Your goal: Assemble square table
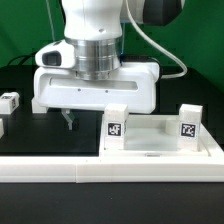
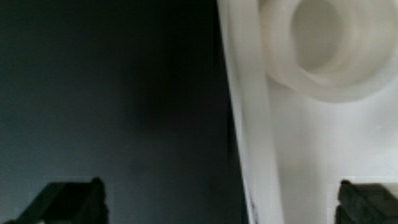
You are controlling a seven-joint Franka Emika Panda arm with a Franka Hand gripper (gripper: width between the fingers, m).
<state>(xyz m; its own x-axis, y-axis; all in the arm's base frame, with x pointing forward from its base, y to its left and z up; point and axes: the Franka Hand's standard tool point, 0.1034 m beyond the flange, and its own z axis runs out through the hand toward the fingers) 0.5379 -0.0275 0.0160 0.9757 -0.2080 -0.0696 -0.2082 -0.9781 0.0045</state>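
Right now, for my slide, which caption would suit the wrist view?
Open gripper above the edge of the square table, one round corner socket in sight.

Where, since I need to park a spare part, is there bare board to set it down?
Free: the black board between the white rail in front, the square table slab on the exterior view's right and the open gripper hanging behind. Crowded: the slab's front, where two tagged blocks stand; a small block sits on the view's far left.
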